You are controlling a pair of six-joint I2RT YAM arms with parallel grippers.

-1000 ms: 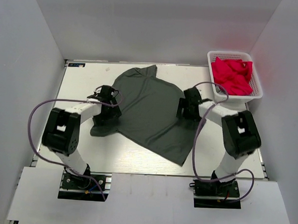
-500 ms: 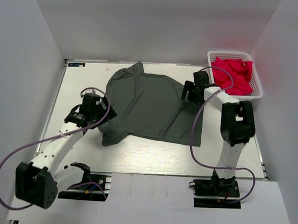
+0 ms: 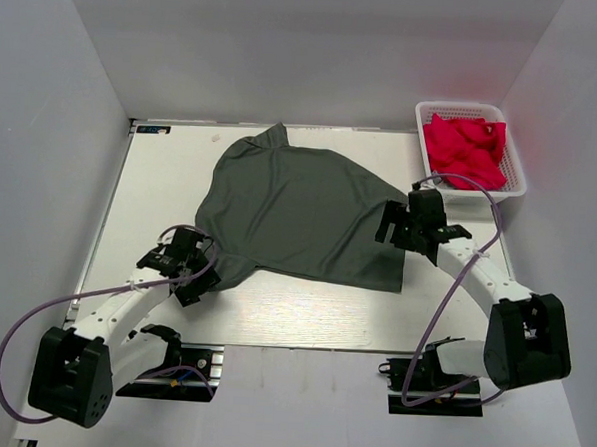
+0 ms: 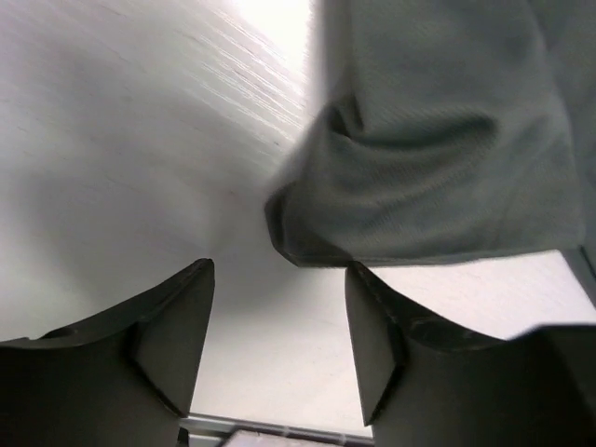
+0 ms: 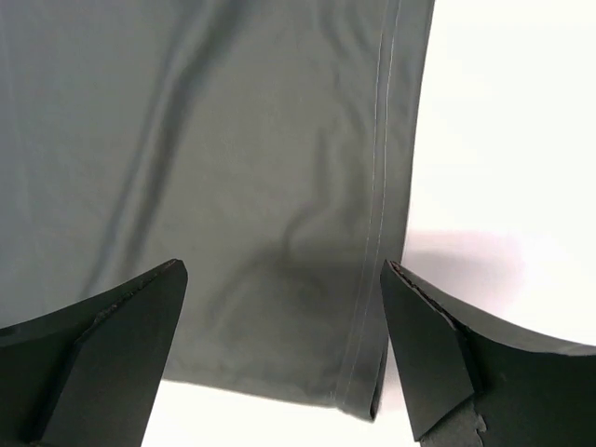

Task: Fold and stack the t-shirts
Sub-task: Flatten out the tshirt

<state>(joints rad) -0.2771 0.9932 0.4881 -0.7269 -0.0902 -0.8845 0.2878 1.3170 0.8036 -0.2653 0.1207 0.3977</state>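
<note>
Charcoal-grey t-shirt (image 3: 299, 219) lies spread mostly flat mid-table (image 3: 161, 176), apparently laid out for folding; red-pink t-shirts (image 3: 465, 150) sit bunched in the white mesh basket (image 3: 515, 155) at the far right corner, probably queued for later. Left gripper (image 3: 181, 267) is low at the crumpled near-left sleeve (image 4: 438, 186), jaws wide apart, holding nothing. Right gripper (image 3: 403, 227) hangs over the hem (image 5: 382, 168) on the shirt's right edge, also wide open and empty, so both seem placed at opposite edges to smooth it or take a first fold grip.
</note>
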